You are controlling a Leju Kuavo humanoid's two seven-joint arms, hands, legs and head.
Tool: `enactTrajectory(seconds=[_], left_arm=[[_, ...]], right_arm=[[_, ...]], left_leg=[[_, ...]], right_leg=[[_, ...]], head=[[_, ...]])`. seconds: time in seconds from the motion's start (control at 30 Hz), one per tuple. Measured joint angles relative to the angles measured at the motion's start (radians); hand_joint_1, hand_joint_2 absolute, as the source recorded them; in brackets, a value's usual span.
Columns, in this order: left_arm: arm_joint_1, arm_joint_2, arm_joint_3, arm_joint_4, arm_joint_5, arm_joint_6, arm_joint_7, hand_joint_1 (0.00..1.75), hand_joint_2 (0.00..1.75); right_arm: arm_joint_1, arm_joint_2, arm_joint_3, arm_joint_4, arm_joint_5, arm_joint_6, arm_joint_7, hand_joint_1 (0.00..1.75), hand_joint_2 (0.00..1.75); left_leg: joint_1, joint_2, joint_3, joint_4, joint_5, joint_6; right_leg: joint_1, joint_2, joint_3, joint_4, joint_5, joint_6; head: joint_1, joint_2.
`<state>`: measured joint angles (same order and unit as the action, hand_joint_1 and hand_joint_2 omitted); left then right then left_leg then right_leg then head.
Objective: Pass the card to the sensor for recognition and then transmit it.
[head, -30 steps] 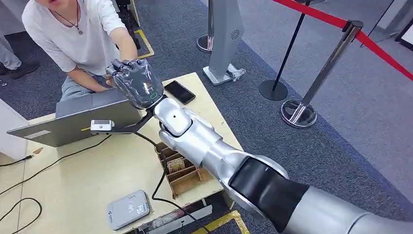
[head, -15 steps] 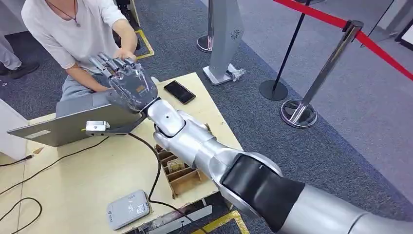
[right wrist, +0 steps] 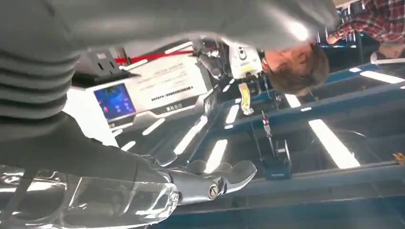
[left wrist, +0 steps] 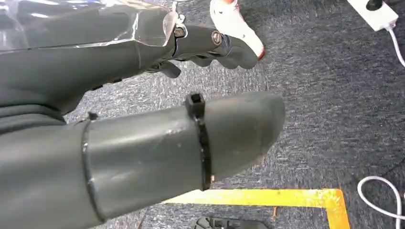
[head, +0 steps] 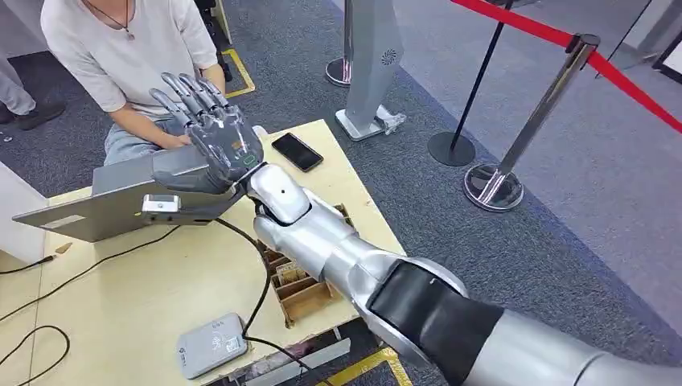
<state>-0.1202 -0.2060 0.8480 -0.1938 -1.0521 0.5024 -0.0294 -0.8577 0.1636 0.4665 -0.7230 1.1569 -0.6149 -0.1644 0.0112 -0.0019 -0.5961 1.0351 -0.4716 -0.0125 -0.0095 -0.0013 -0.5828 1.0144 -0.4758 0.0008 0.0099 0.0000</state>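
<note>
The right hand was raised over the laptop at the far side of the tabletop, its fingers spread wide and released, nothing held. The left hand was seen above carpet, fingers loosely apart, holding nothing. The card could not be made out. The card reader lay near the tabletop's front edge.

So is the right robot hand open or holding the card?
Open: the right robot hand has its fingers spread above the laptop, nothing in them.
</note>
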Motion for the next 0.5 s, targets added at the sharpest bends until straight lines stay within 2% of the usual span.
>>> enactTrajectory(seconds=[0.27, 0.5], left_arm=[[0.004, 0.003, 0.001, 0.000, 0.004, 0.000, -0.003, 0.00, 0.00], [0.004, 0.003, 0.001, 0.000, 0.008, 0.000, -0.003, 0.00, 0.00]], right_arm=[[0.143, -0.104, 0.002, -0.247, -0.113, 0.159, -0.027, 0.00, 0.00], [0.281, -0.184, 0.010, -0.449, -0.131, 0.188, -0.030, 0.00, 0.00]], left_leg=[[0.000, 0.000, 0.000, 0.000, 0.000, 0.000], [0.000, 0.000, 0.000, 0.000, -0.001, 0.000]], right_leg=[[0.000, 0.000, 0.000, 0.000, 0.000, 0.000], [0.000, 0.000, 0.000, 0.000, 0.000, 0.000]], head=[[0.000, 0.000], [0.000, 0.000]])
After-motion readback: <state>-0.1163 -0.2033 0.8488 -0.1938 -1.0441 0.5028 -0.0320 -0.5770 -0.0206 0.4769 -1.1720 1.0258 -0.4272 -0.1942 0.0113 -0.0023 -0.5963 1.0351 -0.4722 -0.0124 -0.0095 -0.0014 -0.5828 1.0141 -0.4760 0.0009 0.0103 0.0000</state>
